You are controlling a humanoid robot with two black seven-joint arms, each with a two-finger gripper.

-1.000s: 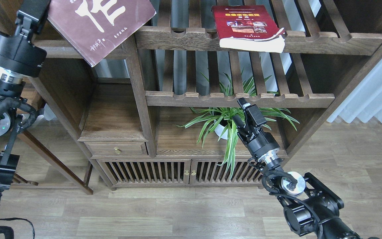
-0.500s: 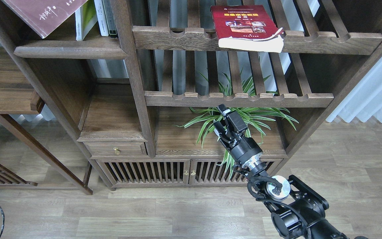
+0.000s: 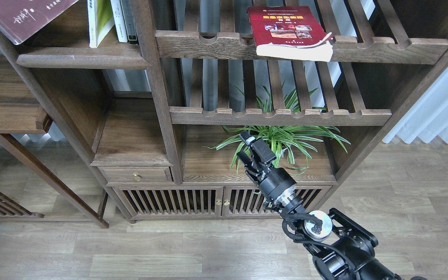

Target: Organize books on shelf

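Observation:
The dark maroon book (image 3: pixel 18 15) hangs tilted at the top left, its lower corner over the left end of the solid dark shelf (image 3: pixel 80 61); what holds it is out of view. The yellow-green book (image 3: pixel 100 19) stands upright on that shelf beside slim white and dark-spined volumes (image 3: pixel 125 21). The red book (image 3: pixel 286 27) lies flat on the upper slatted rack (image 3: pixel 364 48), its pages overhanging the front rail. My right gripper (image 3: pixel 242 144) is open and empty, low in front of the plant. My left gripper is out of view.
A spider plant in a white pot (image 3: pixel 282 140) stands on the lower board just behind my right gripper. A second slatted rack (image 3: pixel 278 116) runs above it. A small drawer (image 3: pixel 136 175) and slatted cabinet doors (image 3: pixel 193 200) sit below. A side table (image 3: pixel 6 112) is at the left.
My left arm has left the view, and the maroon book has moved up and to the left. My right gripper has moved left and down, from the right of the plant to its front left.

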